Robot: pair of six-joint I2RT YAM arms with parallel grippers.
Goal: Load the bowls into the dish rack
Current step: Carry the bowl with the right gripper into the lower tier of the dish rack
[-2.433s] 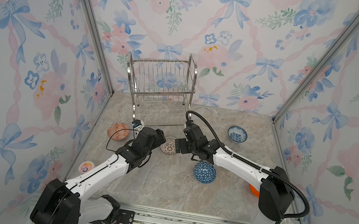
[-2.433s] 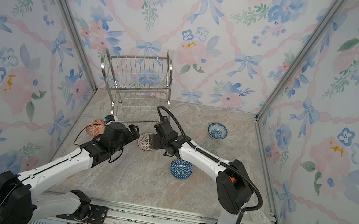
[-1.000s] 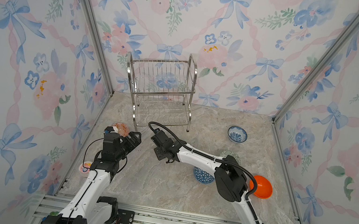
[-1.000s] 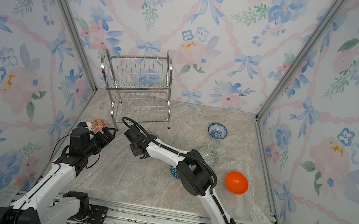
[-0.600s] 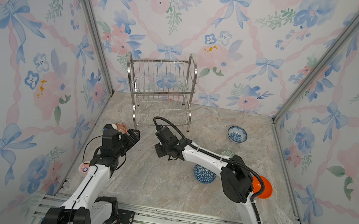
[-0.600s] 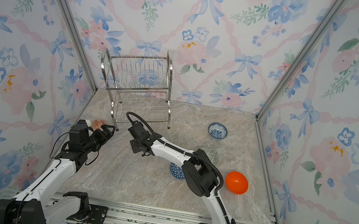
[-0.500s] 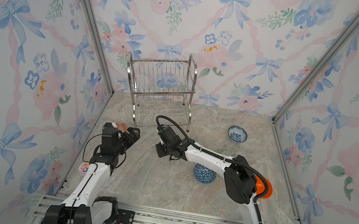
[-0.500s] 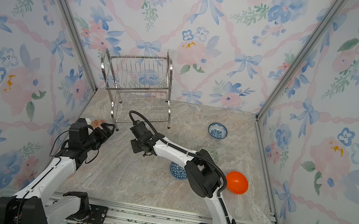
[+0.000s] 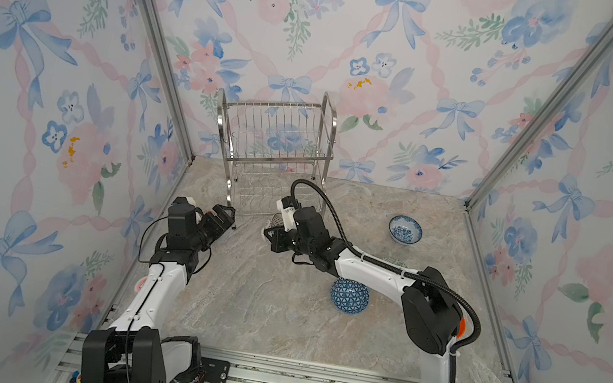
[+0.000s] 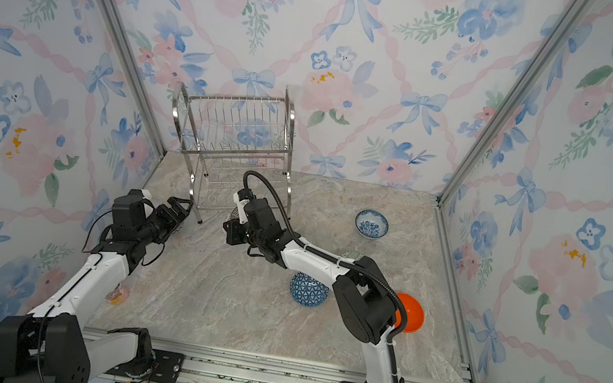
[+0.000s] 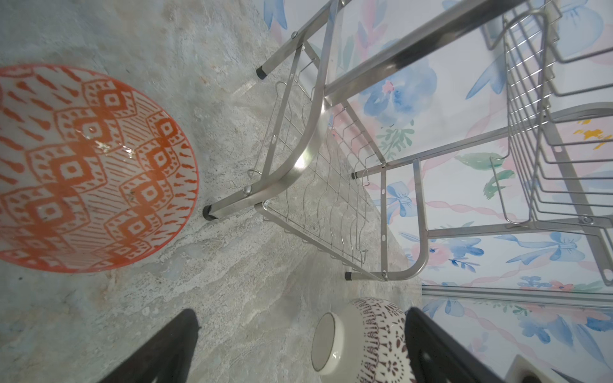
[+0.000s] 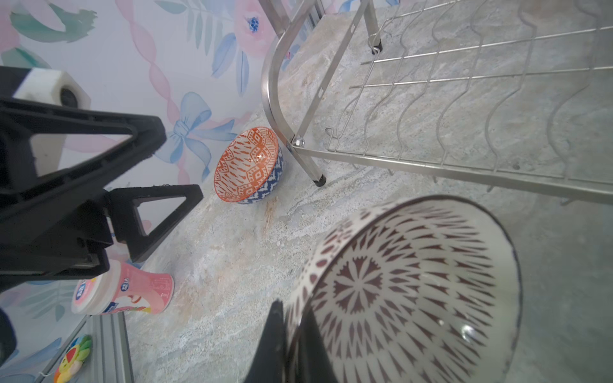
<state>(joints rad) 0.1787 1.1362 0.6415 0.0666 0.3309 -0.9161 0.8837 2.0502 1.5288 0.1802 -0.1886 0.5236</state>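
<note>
Gaping wide and empty, the left gripper hangs at seven o'clock of the dish rack, mostly hiding the orange-patterned bowl from both top views. The right gripper, at the rack's six o'clock, pinches the rim of the lattice bowl. The plain orange bowl, at the rack's four o'clock, sits half behind the right arm.

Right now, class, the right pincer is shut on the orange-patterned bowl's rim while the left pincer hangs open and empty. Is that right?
No. The right wrist view shows the right pincer shut on the rim of the white bowl with dark pattern; the orange-patterned bowl lies free beside the dish rack. The left pincer hangs open, empty.
</note>
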